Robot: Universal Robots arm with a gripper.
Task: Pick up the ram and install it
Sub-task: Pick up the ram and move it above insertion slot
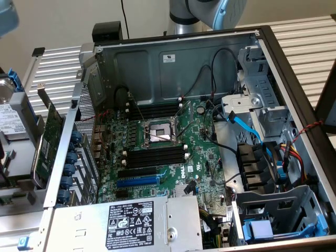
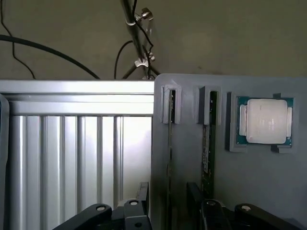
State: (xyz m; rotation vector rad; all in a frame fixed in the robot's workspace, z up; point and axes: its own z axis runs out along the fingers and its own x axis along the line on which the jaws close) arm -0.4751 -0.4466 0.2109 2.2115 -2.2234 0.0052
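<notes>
In the wrist view, two ram sticks stand on edge in a grey holder tray [image 2: 268, 182]. One ram stick [image 2: 170, 139] lines up with the gap of my gripper [image 2: 168, 203], which is open, its black fingers [image 2: 142, 196] spread either side of the stick and not touching it. The other ram stick [image 2: 207, 143] stands just outside the far finger. In the exterior view, the open computer case shows the motherboard with black memory slots [image 1: 155, 156] below the CPU socket [image 1: 157, 131] and more slots [image 1: 155, 110] above it. The arm's base [image 1: 210, 10] rises behind the case.
A CPU chip [image 2: 266, 120] lies in a recess of the same tray. Ribbed aluminium table [image 2: 72, 153] lies beside the tray. In the case are the power supply [image 1: 131, 223], loose cables [image 1: 244, 126] and drive bays [image 1: 273, 210]. A green expansion card [image 1: 50, 139] leans outside the case.
</notes>
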